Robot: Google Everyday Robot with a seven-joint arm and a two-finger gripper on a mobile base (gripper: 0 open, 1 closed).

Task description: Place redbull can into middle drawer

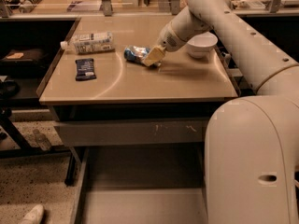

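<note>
One arm (223, 18) reaches in from the right, sweeping down across the back of the desk (140, 84), and the hand (153, 56) sits low over the desk top, right at the redbull can (133, 53). That can lies on its side near the middle of the desk, blue and silver, its right end tucked under the pale hand. Contact looks certain, but whether the hand is clamped on the can or merely pressed against it, I cannot tell from this angle.

Off to the left, a clear bottle (89, 42) with a white label lies flat near the back left corner, well apart from the can. Just in front of it rests a dark-blue snack bar (85, 69), also flat. On the right, a white bowl (202, 44) stands upright just behind the arm's wrist.

Down below, the middle drawer (140, 204) is pulled out towards the camera, its plain grey floor showing with a low wall on the left. Above it sits a flat grey front panel (131, 132) with small orange scratches. The can is up on the desk, not in the drawer.
</note>
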